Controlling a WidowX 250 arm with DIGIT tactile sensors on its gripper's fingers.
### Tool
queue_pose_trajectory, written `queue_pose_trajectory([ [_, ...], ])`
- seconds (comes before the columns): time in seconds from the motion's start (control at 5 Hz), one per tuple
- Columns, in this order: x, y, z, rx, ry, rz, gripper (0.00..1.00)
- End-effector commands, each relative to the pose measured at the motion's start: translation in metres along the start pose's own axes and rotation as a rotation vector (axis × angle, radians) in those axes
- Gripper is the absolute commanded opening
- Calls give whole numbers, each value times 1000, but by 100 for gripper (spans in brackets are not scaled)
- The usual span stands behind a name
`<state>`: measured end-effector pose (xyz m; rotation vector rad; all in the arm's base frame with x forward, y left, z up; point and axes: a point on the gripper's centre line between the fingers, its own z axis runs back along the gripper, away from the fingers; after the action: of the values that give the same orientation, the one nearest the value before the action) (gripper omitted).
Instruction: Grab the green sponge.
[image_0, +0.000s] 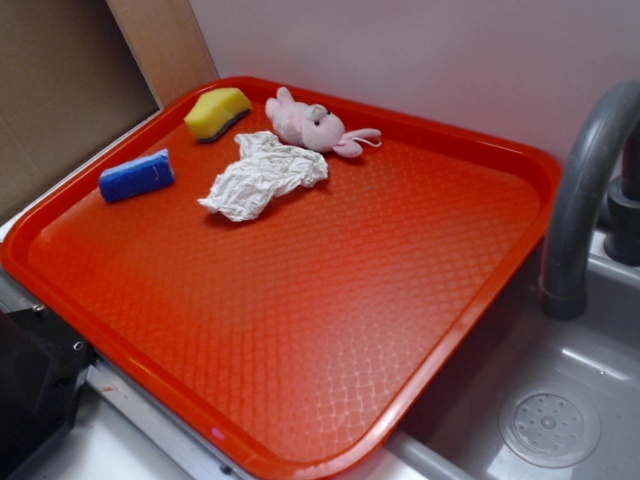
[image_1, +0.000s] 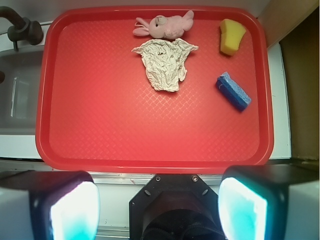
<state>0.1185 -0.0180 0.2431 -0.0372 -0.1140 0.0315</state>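
Observation:
The green sponge (image_0: 217, 112) is a yellow curved foam block with a thin dark layer on its underside. It lies in the far left corner of the red tray (image_0: 300, 330). In the wrist view the sponge (image_1: 231, 36) is at the top right of the tray (image_1: 100, 130). My gripper (image_1: 157, 207) is open and empty, its two pads wide apart, high above the tray's near edge and far from the sponge. The gripper is out of the exterior view.
A blue rectangular sponge (image_0: 136, 176) (image_1: 233, 91), a white wrinkly cloth (image_0: 263, 175) (image_1: 165, 61) and a pink plush rabbit (image_0: 316, 124) (image_1: 163, 24) lie on the tray near the sponge. A grey faucet (image_0: 585, 190) and sink (image_0: 560, 400) are to the right.

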Motion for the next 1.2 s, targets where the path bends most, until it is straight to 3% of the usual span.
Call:
queue_pose_trajectory([
  [0.0, 0, 0, 0, 0, 0, 0, 100],
  [0.2, 22, 7, -33, -22, -54, 60, 100],
  [0.6, 70, 52, -87, 34, -191, 110, 100],
  [0.8, 102, 88, -110, 107, -230, 172, 100],
  [1.0, 128, 115, -123, 145, -260, 273, 100],
])
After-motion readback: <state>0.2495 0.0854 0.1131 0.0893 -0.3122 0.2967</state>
